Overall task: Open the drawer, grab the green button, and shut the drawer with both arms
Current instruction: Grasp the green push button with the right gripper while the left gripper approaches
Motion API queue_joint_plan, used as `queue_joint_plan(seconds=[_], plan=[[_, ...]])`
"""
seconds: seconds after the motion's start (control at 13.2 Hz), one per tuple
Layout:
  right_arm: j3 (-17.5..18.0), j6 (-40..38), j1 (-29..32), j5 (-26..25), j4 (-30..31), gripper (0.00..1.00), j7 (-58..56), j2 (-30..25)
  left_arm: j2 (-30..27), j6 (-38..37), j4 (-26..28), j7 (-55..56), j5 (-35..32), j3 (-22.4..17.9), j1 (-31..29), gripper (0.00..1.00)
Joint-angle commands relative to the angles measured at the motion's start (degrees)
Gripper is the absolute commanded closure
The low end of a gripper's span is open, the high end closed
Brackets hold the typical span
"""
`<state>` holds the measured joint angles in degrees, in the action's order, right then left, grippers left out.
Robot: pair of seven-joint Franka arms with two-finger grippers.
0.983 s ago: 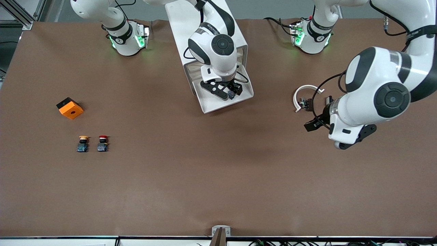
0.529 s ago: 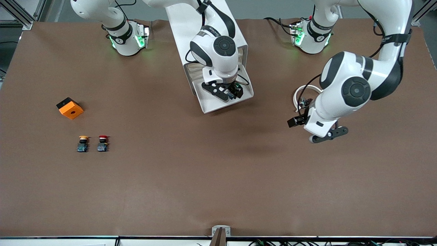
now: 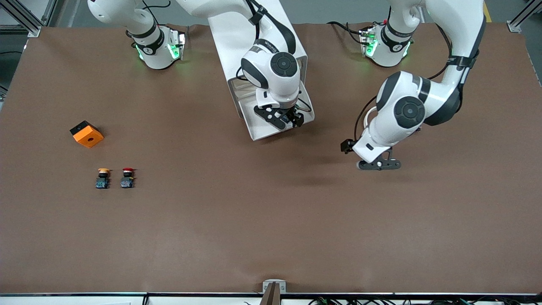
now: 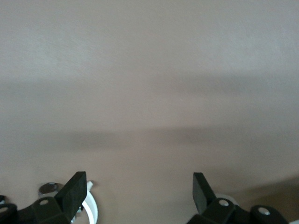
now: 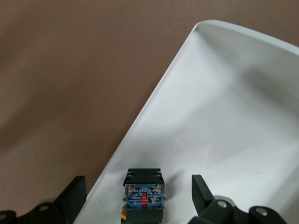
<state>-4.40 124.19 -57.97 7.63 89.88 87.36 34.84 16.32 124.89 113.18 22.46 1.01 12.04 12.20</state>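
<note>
My right hand (image 5: 135, 196) hangs spread over the open drawer (image 3: 275, 127), its fingers straddling the button (image 5: 143, 196) that lies in the tray by the wall; closing off-centre, I could knock it aside or pinch that wall. My left hand (image 4: 135, 191), also spread, sinks over bare desk (image 3: 271, 220).

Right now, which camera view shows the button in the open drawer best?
The right wrist view: the button lies between the open right gripper's fingers in the drawer. The front view nearly hides it under that gripper. The left wrist view lacks it.
</note>
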Motion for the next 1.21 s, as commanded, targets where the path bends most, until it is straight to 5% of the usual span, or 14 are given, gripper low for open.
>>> queue_joint_plan(seconds=[0.0, 0.53, 0.76, 0.91, 1.13], plan=[[-0.52, -0.17, -1.27, -0.86, -1.29, 0.0, 1.85, 1.28, -0.24, 1.15, 2.47, 0.39, -0.22, 0.36, 1.51, 0.0], [-0.52, 0.18, -2.41, -1.04, -1.29, 0.0, 3.87, 2.07, 1.78, 4.22, 4.33, 11.45, -0.22, 0.36, 5.29, 0.0], [-0.52, 0.09, -2.41, -1.12, -1.55, 0.43, 3.79, 2.07, 2.22, 4.4, 4.42, 12.35, -0.22, 0.36, 5.56, 0.0], [-0.52, 0.09, -2.41, -0.95, -1.73, 1.0, 3.79, 2.07, 2.31, 4.4, 4.42, 12.35, -0.22, 0.36, 5.56, 0.0], [-0.52, -0.17, -1.89, -0.69, -2.69, 1.0, 3.61, 1.99, 2.31, 4.4, 4.51, 12.7, -0.22, 0.36, 5.65, 0.0]])
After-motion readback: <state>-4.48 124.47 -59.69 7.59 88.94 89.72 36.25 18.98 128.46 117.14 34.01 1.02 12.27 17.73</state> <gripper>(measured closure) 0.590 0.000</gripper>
